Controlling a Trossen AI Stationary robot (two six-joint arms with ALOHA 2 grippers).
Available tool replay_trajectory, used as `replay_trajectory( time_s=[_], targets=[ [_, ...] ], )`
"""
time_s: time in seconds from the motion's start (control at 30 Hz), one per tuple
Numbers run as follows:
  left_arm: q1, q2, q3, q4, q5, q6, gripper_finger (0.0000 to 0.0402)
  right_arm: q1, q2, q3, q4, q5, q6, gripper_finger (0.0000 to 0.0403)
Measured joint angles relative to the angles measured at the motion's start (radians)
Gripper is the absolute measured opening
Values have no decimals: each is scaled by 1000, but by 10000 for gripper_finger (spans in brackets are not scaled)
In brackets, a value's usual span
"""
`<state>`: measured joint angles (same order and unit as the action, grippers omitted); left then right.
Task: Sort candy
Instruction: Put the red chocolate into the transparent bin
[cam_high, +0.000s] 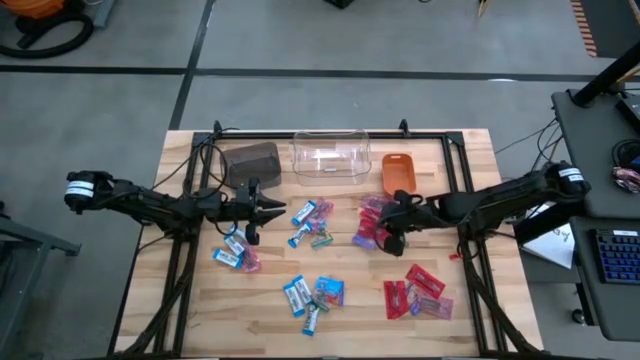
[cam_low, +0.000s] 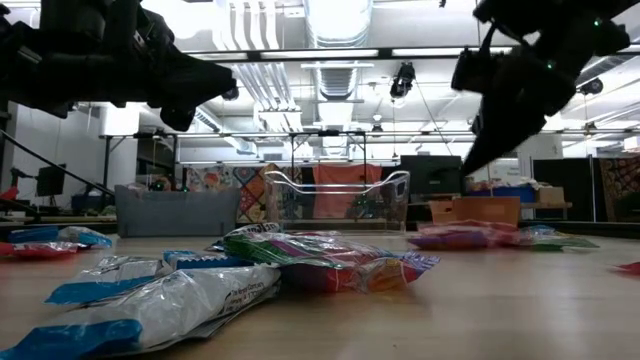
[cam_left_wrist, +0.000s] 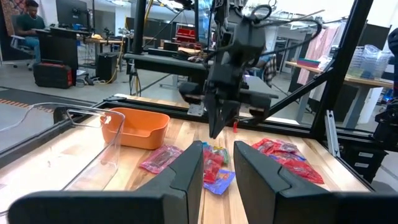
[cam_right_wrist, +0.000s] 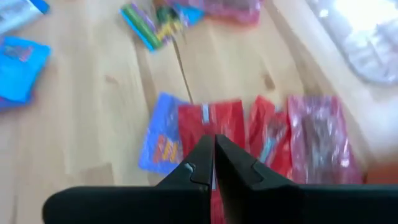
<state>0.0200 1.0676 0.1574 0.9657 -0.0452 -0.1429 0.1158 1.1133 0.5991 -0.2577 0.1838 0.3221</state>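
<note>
Wooden slats make up the table (cam_high: 200, 300), on which the candy is scattered in several clusters: blue-and-white sweets (cam_high: 232, 252) near the left gripper, a second blue-and-white group (cam_high: 310, 295) toward the front middle, a few mixed pieces (cam_high: 310, 225) at the centre, red sweets (cam_high: 415, 292) at the front right, and a pink and red pile (cam_high: 370, 225) beside the right gripper. Along the far edge three bins are lined up: a brown bin (cam_high: 250, 162), a clear bin (cam_high: 330, 155) and an orange bin (cam_high: 398, 171). No candy is seen in the clear or orange bin; the inside of the brown one cannot be made out. The left gripper (cam_high: 252, 232) is held above the table just beside the left blue-and-white cluster, its jaws apart, as shown in the left wrist view where its two fingers (cam_left_wrist: 186, 180) are separated by a gap. The right gripper (cam_high: 390, 240) is positioned over the pink and red pile; in the right wrist view its fingers (cam_right_wrist: 199, 165) are pressed together over a red wrapper (cam_right_wrist: 208, 127), with a blue wrapper (cam_right_wrist: 158, 140) just beside it. Whether anything is pinched between them cannot be told. In the low view both grippers are seen raised clear of the table surface.
</note>
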Motion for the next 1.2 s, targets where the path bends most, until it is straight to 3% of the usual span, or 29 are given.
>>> replay_trajectory(
  time_s=[0.37, 0.47, 0.73, 0.9, 1.03, 1.2],
  targets=[
    [0, 0, 0, -1, 0, 0, 75, 0, 39, 0, 26, 22, -98, 25],
    [0, 0, 0, -1, 0, 0, 75, 0, 80, 0, 26, 22, -108, 65],
    [0, 0, 0, -1, 0, 0, 75, -1, 180, 0, 27, 79, -45, 222],
    [0, 0, 0, -1, 0, 0, 75, 0, 236, 0, 29, 76, -32, 285],
    [0, 0, 0, -1, 0, 0, 75, 0, 281, 0, 32, 67, 3, 297],
    [0, 0, 0, -1, 0, 0, 75, 0, 317, 0, 41, 60, 12, 272]
  ],
)
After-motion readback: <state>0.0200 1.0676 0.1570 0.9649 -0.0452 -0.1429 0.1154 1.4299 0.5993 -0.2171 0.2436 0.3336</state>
